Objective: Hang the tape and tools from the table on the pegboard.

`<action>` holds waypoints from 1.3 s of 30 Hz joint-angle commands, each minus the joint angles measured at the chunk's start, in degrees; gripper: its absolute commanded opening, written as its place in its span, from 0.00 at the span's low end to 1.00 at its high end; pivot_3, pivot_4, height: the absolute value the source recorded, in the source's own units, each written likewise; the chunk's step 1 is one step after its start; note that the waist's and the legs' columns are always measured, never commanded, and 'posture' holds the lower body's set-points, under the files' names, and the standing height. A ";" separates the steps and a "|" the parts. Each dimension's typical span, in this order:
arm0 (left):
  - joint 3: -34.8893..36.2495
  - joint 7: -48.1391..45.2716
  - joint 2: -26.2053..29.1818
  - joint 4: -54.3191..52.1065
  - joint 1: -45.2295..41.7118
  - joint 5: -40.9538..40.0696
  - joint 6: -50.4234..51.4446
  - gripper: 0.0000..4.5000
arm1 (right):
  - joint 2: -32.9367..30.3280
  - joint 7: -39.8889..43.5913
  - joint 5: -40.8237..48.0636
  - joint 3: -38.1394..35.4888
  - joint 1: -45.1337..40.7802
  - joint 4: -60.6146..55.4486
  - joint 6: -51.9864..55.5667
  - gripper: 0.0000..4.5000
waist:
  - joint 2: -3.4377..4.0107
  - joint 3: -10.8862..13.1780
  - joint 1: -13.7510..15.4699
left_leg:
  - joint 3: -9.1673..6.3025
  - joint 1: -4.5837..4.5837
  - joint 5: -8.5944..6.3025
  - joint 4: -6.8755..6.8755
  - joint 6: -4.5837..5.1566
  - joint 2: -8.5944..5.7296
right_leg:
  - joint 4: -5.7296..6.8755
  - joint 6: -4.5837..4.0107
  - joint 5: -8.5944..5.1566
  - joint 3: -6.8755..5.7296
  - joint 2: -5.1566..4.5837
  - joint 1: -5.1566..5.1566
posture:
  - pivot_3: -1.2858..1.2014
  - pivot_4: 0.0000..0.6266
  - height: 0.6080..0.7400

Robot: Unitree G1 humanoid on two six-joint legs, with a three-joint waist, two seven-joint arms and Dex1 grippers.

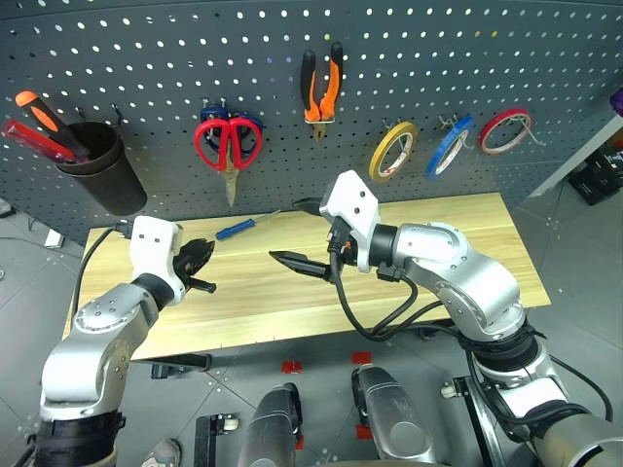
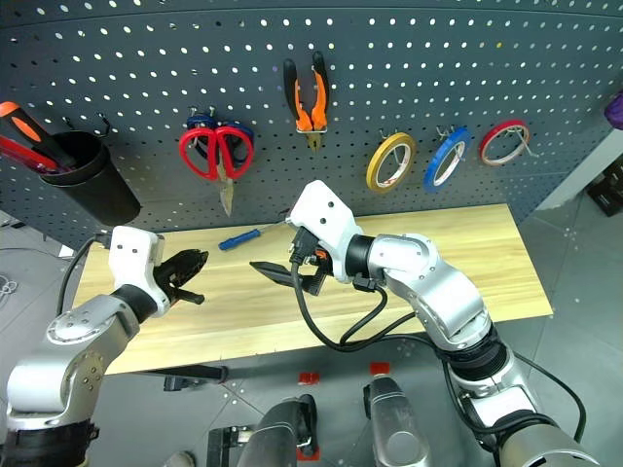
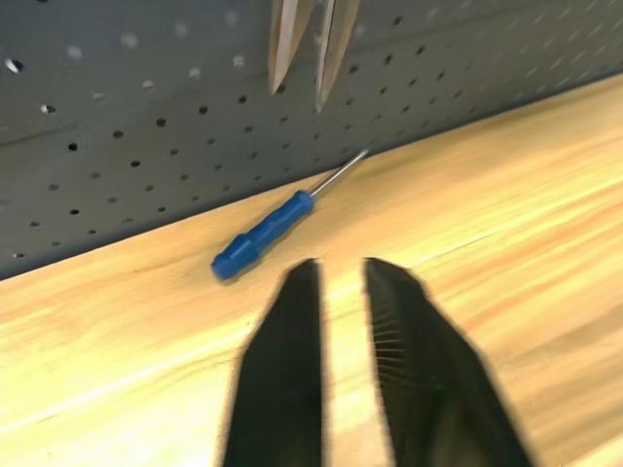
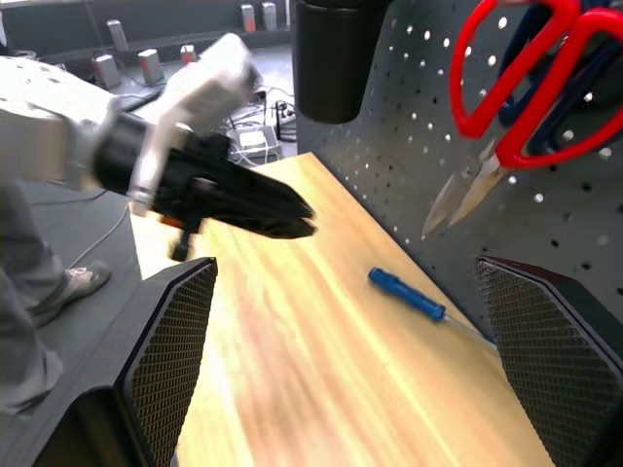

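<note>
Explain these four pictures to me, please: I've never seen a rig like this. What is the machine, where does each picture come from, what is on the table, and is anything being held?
This is a two-armed humanoid robot facing a workbench. Two pictures come from the twin cameras in its head, looking down over both arms. The other two come from a camera on each wrist, looking along that hand's two black fingers.

On the table lies one item, a small blue-handled screwdriver, close to the pegboard. Already hanging on the board are the red-handled scissors, the pliers and the yellow tape, next to a blue and a red tape ring. A black cup at the board's left holds other screwdrivers.

The left hand is slightly open and holds nothing; it points toward the screwdriver. The right hand is wide open and empty.
</note>
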 commanded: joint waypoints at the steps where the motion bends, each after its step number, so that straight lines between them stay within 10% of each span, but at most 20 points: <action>1: -2.98 -0.20 0.75 6.66 -3.65 4.86 -2.60 0.08 | 0.38 -0.92 0.85 0.32 0.36 -3.75 1.82 1.00 | 0.06 0.13 -0.08 | 0.01 0.00 0.00 0.00 0.01 0.00 | -0.01 0.00 0.00 0.01 0.00 0.00 | 0.39 0.63 1.00; 3: -4.93 0.14 0.15 14.91 -8.38 7.93 -5.13 0.08 | 0.59 -1.29 1.00 0.72 0.58 -4.25 3.06 1.00 | 0.21 0.77 0.01 | 0.01 0.05 -0.02 0.02 0.04 0.01 | -0.01 0.00 0.00 -0.01 0.00 0.10 | 0.39 0.66 1.00; 15: -9.67 -3.49 -4.20 51.94 -30.92 16.12 -20.24 0.90 | 1.26 -3.38 1.34 0.87 1.35 -6.87 7.88 1.00 | 0.10 4.70 -0.28 | 0.13 -0.01 -0.02 0.13 0.08 0.07 | -0.02 0.01 0.00 -0.03 -0.01 0.06 | 0.37 0.79 1.00; 26: -11.88 -5.12 -6.06 79.20 -43.07 22.51 -29.37 0.90 | 1.94 -6.52 0.58 0.59 1.02 -7.13 9.94 1.00 | -0.05 5.47 -0.50 | 0.44 -0.43 0.00 0.30 0.05 0.26 | 0.09 0.02 0.01 -0.10 0.04 -0.54 | 0.36 0.79 1.00; 35: -16.11 -12.82 -2.93 82.18 -43.44 27.98 -32.60 0.30 | 0.87 -7.12 0.84 -0.62 -0.39 -6.88 10.95 1.00 | 0.00 5.49 -0.95 | 0.47 -0.45 -0.04 0.57 0.09 0.36 | 0.15 0.11 0.05 -0.09 0.10 -0.51 | 0.36 0.77 1.00; 39: -16.55 -18.04 -0.44 78.49 -40.09 28.28 -32.21 0.19 | 0.10 -6.75 1.44 -1.61 -0.79 -6.90 11.85 1.00 | 0.02 5.50 -1.34 | 0.47 -0.45 -0.04 0.58 0.10 0.40 | 0.17 0.11 0.05 -0.08 0.11 -0.51 | 0.36 0.75 1.00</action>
